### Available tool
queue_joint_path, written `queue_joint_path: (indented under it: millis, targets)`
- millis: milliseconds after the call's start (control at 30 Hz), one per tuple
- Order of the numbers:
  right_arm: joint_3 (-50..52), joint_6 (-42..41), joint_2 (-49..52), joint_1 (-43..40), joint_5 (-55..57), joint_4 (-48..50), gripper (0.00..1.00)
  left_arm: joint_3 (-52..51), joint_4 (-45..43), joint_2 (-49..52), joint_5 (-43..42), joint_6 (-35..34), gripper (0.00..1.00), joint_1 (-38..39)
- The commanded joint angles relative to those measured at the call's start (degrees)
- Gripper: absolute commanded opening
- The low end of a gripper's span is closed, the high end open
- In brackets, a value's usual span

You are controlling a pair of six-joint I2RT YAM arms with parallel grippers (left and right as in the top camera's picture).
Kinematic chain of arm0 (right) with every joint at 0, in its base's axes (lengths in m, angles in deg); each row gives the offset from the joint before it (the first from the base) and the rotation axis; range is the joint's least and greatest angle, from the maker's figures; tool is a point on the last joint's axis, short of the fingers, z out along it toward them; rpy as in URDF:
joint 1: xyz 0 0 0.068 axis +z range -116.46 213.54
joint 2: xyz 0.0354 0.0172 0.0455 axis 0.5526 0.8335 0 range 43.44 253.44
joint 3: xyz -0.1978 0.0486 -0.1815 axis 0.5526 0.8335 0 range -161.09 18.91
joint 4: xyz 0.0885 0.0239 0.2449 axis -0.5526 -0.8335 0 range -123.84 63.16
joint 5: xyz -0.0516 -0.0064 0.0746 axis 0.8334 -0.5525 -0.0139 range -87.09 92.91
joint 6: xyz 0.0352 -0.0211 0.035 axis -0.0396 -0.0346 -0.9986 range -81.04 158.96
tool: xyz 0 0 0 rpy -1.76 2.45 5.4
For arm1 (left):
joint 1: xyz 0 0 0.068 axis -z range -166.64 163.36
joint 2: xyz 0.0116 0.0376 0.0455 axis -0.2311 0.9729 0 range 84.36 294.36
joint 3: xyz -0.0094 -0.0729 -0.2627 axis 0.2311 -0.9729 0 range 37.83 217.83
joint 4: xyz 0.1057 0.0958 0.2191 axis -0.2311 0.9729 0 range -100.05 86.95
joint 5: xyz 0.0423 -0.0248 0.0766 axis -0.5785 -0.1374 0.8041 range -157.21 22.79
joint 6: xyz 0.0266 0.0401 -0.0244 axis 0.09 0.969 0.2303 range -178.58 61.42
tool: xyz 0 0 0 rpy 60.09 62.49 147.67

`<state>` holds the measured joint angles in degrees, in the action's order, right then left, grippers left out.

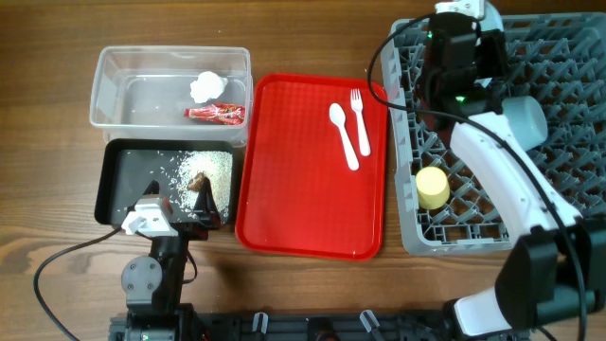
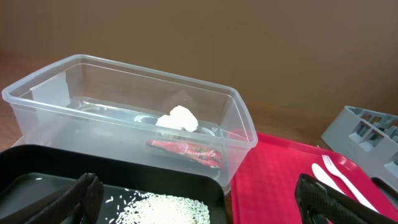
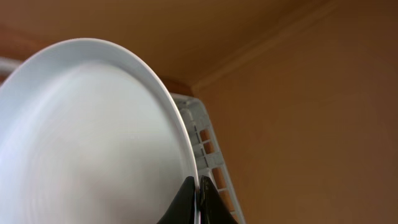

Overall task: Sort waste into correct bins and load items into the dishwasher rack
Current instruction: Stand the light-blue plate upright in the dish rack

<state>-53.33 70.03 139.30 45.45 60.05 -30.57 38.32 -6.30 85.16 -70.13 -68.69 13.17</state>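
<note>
My right gripper (image 3: 198,199) is shut on the rim of the light blue plate (image 3: 81,137), held on edge over the far left part of the grey dishwasher rack (image 1: 568,57). In the overhead view that gripper (image 1: 464,17) hides the plate. A yellow cup (image 1: 433,188) and a pale bowl (image 1: 524,120) sit in the rack. My left gripper (image 2: 199,205) is open and empty over the black tray (image 1: 118,180), which holds rice (image 1: 204,169) and brown bits (image 1: 199,180). The clear tub (image 1: 114,95) holds the tissue ball (image 1: 206,87) and the red wrapper (image 1: 216,114).
The red serving tray (image 1: 303,189) lies between the bins and the rack, with the white fork (image 1: 360,118) and spoon (image 1: 343,133) on its far right. The right arm stretches over the rack's left half. Bare wood lies to the left and front.
</note>
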Motion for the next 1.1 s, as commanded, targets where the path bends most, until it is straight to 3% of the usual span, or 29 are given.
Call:
queue_joint_path:
  millis: [0,33,167,300,500,633,700,733,833,933,1067]
  targets:
    - [-0.02,3.28,3.32,0.02,1.55,0.74,0.04,-0.17,0.39,-0.39,-0.46,0.72,1.00,-0.46]
    - [-0.02,3.34,4.02,0.02,1.57,0.92,0.04,-0.17,0.39,-0.39,-0.48,0.72,1.00,-0.46]
    - [-0.02,3.39,3.85,0.90,2.82,3.10,0.38,-0.17,0.39,-0.39,-0.46,0.72,1.00,-0.46]
    - [-0.02,1.27,2.99,5.22,8.33,3.85,0.58,-0.17,0.39,-0.39,-0.46,0.72,1.00,-0.46]
    - [-0.09,-6.19,-0.74,13.44,3.34,-4.31,0.59,-0.17,0.39,-0.39,-0.46,0.72,1.00,-0.46]
    - [-1.42,-22.03,-6.86,19.37,-25.99,-23.19,0.64,-0.17,0.39,-0.39,-0.48,0.72,1.00,-0.46]
    - [-1.53,-31.74,-8.26,20.13,-45.70,-29.99,0.75,-0.17,0.39,-0.39,-0.46,0.72,1.00,-0.46]
    - [-1.51,-35.56,-8.17,20.09,-53.94,-32.72,0.75,-0.17,0.39,-0.39,-0.46,0.72,1.00,-0.46]
    - [-1.27,-40.68,-5.88,19.91,-66.62,-37.92,0.75,-0.17,0.39,-0.39,-0.46,0.72,1.00,-0.46]
    - [-1.27,-39.95,-2.19,19.63,-65.66,-39.39,0.75,-0.17,0.39,-0.39,-0.46,0.72,1.00,-0.46]
    - [-1.27,-39.60,4.52,17.31,-57.96,-34.32,0.74,-0.17,0.39,-0.39,-0.46,0.72,1.00,-0.46]
